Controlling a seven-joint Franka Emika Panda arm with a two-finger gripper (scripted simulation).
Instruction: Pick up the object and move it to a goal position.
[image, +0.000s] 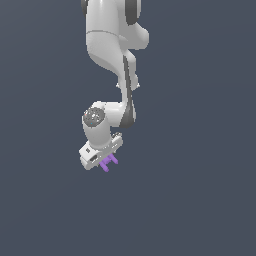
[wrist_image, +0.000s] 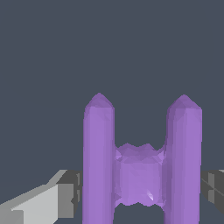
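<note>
Gripper clamped on purple H-piece, fingers vs. both bars; no legible writing

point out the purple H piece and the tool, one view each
purple H piece (wrist_image: 140, 175), wrist view, on its crossbar.
tool (image: 106, 163), exterior view, midway between the fingertips, which the hand hides.

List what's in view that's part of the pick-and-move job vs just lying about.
Job:
- purple H piece, between the fingers
- gripper, closed on the piece

Lying about:
- nothing visible; both views show only a plain dark background. No goal marker can be seen.
</note>
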